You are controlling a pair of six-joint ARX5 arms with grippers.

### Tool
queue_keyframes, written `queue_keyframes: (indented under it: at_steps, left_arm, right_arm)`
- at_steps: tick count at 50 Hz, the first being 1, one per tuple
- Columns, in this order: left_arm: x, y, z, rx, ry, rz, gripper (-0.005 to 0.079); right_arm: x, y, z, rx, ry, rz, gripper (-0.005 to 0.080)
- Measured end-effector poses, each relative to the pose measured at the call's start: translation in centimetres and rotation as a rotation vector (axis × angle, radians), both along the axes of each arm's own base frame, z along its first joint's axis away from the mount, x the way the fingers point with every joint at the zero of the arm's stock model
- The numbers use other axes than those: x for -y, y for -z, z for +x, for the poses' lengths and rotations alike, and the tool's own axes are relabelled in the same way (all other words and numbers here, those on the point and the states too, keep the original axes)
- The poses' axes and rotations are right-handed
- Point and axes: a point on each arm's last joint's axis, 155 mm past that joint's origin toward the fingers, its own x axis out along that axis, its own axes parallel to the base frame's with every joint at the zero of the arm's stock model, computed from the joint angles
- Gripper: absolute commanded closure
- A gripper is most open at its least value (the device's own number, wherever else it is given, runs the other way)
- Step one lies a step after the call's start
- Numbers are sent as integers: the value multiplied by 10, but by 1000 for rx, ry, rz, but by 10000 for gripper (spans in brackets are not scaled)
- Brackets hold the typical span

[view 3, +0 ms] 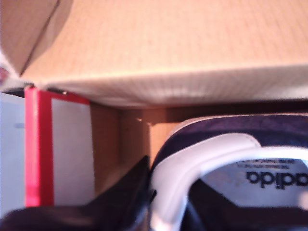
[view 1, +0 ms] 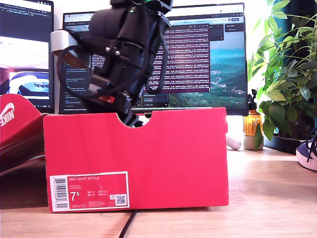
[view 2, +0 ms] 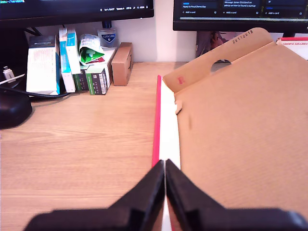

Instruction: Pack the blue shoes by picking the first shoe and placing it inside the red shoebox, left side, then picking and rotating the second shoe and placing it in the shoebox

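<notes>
Lowering into red shoebox (view 1: 148, 158), second gripper (view 3: 149, 192) clamped on blue shoe (view 3: 226, 159) collar; snagging box wall could tip it; first gripper (view 2: 165, 178) jaws together.

The shoebox (view 1: 136, 158) is sitting on the table (view 1: 257, 198) in front of the monitor (view 1: 198, 59), with an arm (view 1: 119, 54) reaching down into it from above, a shoe (view 3: 226, 159) lying inside, the lid (view 1: 15, 124) resting at the exterior view's left, and a second shoe (view 1: 308, 151) lying at its right edge.
</notes>
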Motion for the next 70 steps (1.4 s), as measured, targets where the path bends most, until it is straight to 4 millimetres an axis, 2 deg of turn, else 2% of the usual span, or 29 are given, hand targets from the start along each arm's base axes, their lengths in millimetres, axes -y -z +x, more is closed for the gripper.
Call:
queue_keyframes:
  at_steps: [15, 19, 27, 30, 41, 54, 60, 66, 70]
  left_arm:
    - [0, 0, 0, 0, 0, 0, 754]
    - [0, 0, 0, 0, 0, 0, 754]
    - [0, 0, 0, 0, 0, 0, 754]
    - [0, 0, 0, 0, 0, 0, 754]
    - [0, 0, 0, 0, 0, 0, 754]
    - [0, 0, 0, 0, 0, 0, 754]
    - [0, 0, 0, 0, 0, 0, 754]
    - [0, 0, 0, 0, 0, 0, 754]
    - [0, 0, 0, 0, 0, 0, 754]
  right_arm:
    - [10, -8, 11, 66, 44, -79, 466]
    - [7, -20, 14, 74, 61, -67, 466]
    - [-8, -58, 26, 115, 71, -2, 466]
    - [-11, -65, 27, 115, 85, 14, 466]
    - [8, -57, 15, 58, 91, -62, 467]
    - [1, -59, 4, -12, 98, -22, 468]
    - [-7, -62, -7, -60, 76, 14, 513]
    - [-10, -61, -15, -70, 61, 10, 514]
    - [-5, -59, -10, -31, 72, -27, 515]
